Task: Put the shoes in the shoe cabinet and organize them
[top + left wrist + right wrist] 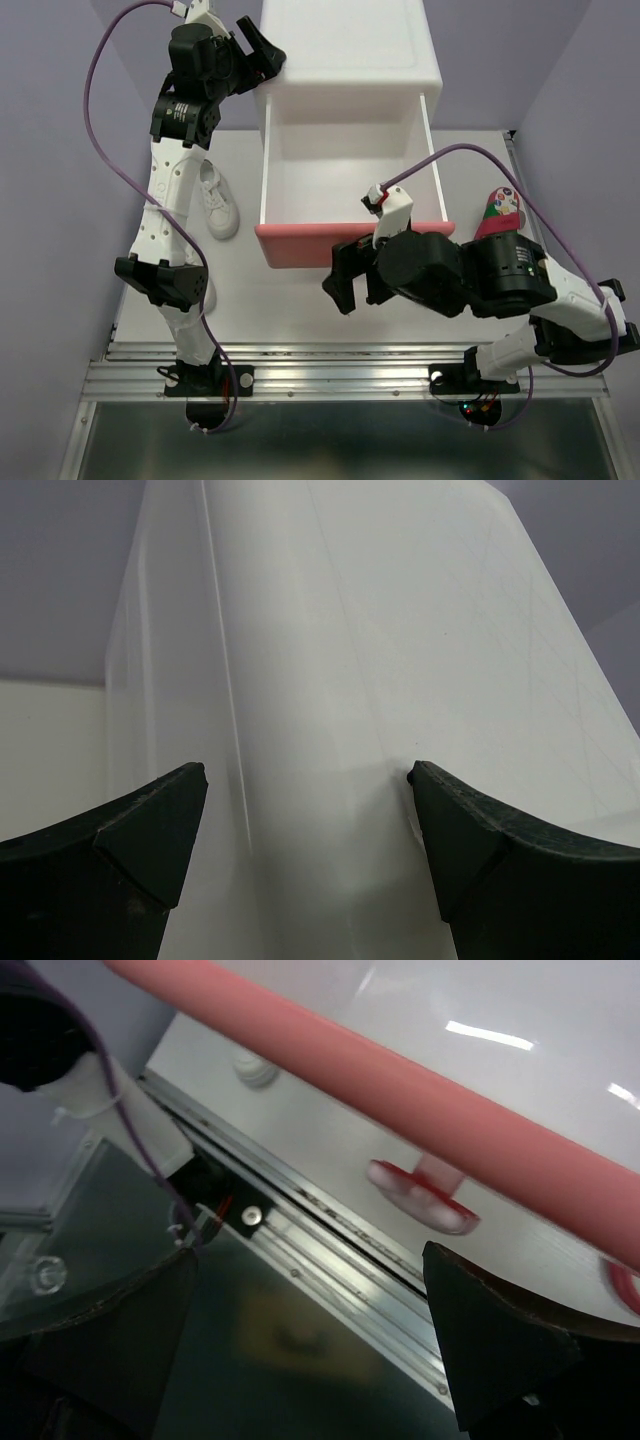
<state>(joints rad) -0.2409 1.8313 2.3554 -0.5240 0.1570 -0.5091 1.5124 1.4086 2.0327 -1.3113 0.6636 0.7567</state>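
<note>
On the far left, the left gripper point(265, 62) is released, its fingers point(140, 830) spread wide. It sits at 9 o'clock of the cabinet point(350, 40), right by the top left corner. In the left wrist view the cabinet's smooth white wall fills the space ahead of the fingers, with the right-hand finger resting against it.

One white lace-up sneaker point(219, 205) lies on the desk point(270, 300) at 9 o'clock of the pulled-out drawer point(340, 245), just beside its side wall and partly under the left arm. The drawer sticks out from the cabinet toward 6 o'clock. Its front is pink, and inside only its white floor shows.

The right gripper point(355, 285) hangs at 6 o'clock of the pink front, close to it, released with its fingers apart and grasping nothing. The right wrist view shows the pink front edge crossing above the fingers and a blurred knob point(425, 1192) on it.

At 3 o'clock of the drawer a red flip-flop point(500, 208) lies on the desk, half hidden by the right arm. Its cartoon print is too small to read.
</note>
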